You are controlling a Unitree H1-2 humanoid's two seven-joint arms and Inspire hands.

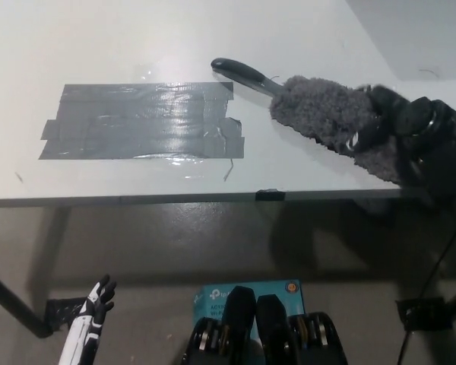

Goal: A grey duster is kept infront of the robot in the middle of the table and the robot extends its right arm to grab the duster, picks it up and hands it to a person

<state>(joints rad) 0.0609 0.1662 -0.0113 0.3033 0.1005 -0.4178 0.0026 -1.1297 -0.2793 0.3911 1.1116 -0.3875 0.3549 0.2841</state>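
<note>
The grey fluffy duster (319,110) lies on the white table (175,46) at the right, its dark handle (243,74) pointing up-left. My black right hand (391,125) lies over the duster's right half, fingers reaching down into the fluff. The fingers have not closed around it. My white left hand (95,300) hangs low at the bottom left, below the table edge, fingers apart and holding nothing.
A patch of grey tape strips (140,122) is stuck on the table left of the duster. A teal box (247,295) sits on the floor below the front edge. Cables and a black base (422,313) lie at the bottom right.
</note>
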